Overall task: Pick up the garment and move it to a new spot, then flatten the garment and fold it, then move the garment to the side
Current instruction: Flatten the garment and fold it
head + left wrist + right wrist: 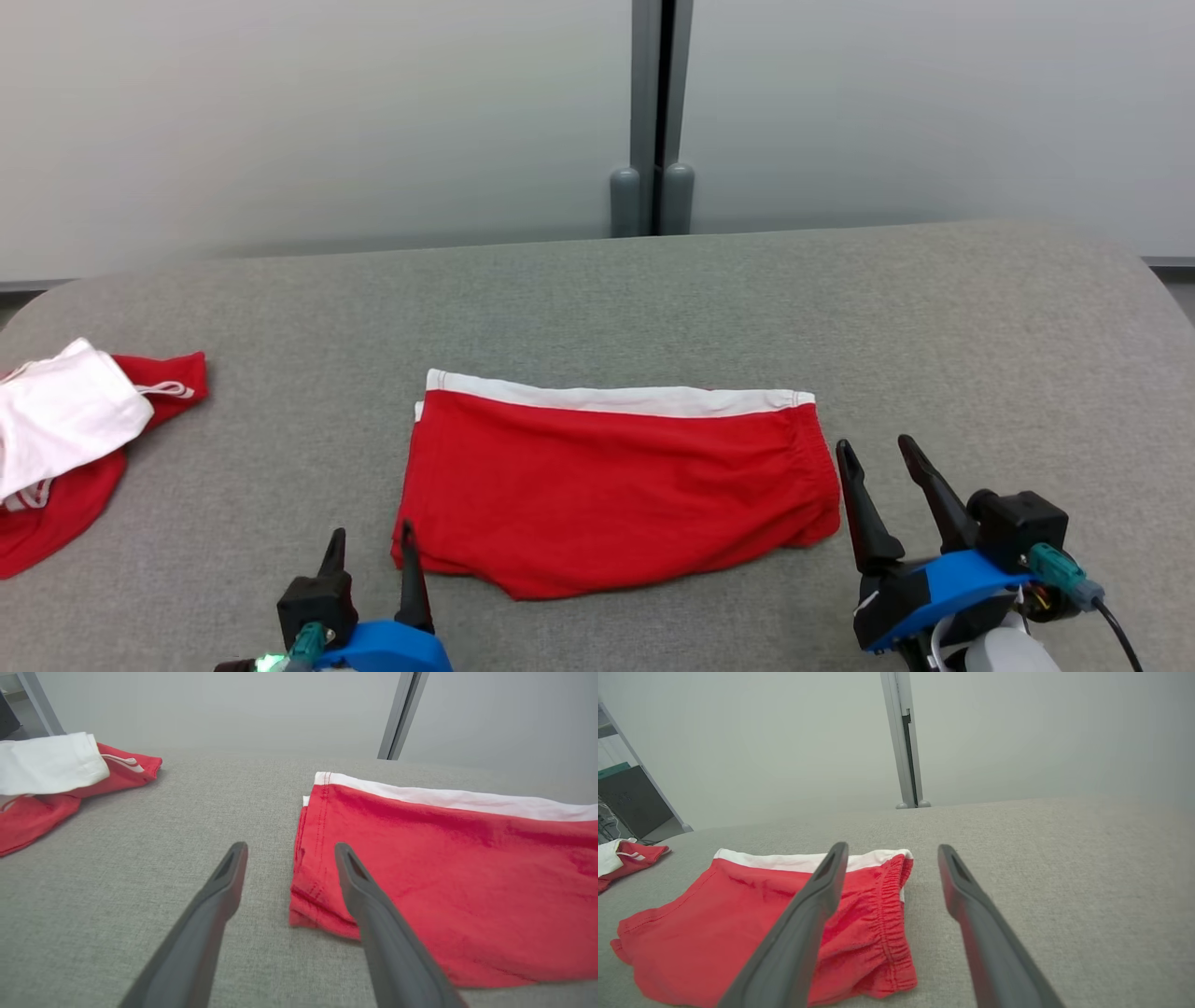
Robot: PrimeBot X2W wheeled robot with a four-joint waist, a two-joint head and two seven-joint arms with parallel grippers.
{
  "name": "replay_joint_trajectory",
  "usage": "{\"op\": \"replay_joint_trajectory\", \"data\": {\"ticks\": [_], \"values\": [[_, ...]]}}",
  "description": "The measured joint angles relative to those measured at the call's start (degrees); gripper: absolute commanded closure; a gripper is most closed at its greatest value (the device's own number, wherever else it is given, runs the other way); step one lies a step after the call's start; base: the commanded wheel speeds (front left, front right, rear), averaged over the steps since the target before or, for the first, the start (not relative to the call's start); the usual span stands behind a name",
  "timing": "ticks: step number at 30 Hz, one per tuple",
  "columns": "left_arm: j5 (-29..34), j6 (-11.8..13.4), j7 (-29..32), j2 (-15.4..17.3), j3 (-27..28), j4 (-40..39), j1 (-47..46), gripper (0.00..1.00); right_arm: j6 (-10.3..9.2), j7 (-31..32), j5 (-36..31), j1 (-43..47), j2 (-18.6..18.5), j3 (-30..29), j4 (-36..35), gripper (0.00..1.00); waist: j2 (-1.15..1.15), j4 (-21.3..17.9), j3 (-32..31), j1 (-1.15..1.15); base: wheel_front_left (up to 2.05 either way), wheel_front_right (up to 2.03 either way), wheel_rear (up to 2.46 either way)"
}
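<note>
We see the folded red cloth shorts with a white band (616,485) lying flat at the lower centre of the head view, on the grey fabric-covered table (597,289). Their long axis runs left to right across the frame, with the white band along the far edge and the gathered elastic end toward the right. Our left gripper (372,532), at the lower left, has its fingers spread and empty by the shorts' near left corner. Our right gripper (876,446), at the lower right, is likewise spread and empty just beside the elastic end.

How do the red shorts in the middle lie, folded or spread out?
Folded: the red shorts lie flat on the grey table, with several cloth layers stacked at their near-left corner.
</note>
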Motion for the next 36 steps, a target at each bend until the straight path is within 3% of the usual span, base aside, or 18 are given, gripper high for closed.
{"op": "replay_joint_trajectory", "data": {"ticks": [9,18,27,28,30,36], "values": [[1.3,-0.8,0.0,0.0,-1.0,-1.8,0.6,0.0,0.0,0.0,-0.2,-4.1,0.0,-0.7,4.0,0.0,0.01,2.9,2.6,0.01,0.0,0.0,0.0],[1.1,-0.1,0.0,0.0,-2.1,-3.2,-1.3,0.0,0.0,0.0,2.1,-8.6,0.0,-3.3,12.7,0.0,0.01,5.5,7.8,0.02,0.0,0.0,0.0],[1.1,0.8,0.0,0.0,-2.3,-3.2,-3.2,0.0,-0.01,-0.7,6.2,-11.9,-0.4,3.4,21.4,0.0,0.01,5.5,11.9,0.01,0.0,0.0,0.0],[1.1,0.8,0.0,0.0,-2.4,-3.2,-3.4,0.0,-0.03,-0.7,6.8,-12.1,-0.5,4.2,21.8,0.42,0.01,5.3,12.0,0.01,0.0,0.0,0.0],[1.1,0.8,0.0,0.0,-2.5,-3.1,-3.4,0.0,-0.09,-0.8,8.4,-12.3,-0.7,5.7,22.0,1.0,0.01,4.9,12.1,0.01,0.0,0.0,0.0],[0.8,1.0,0.0,0.0,-2.7,-2.9,-3.6,0.0,0.0,-0.4,12.0,-11.8,-1.3,8.0,20.2,1.0,0.01,3.6,11.8,0.01,0.0,0.0,0.0]]}}
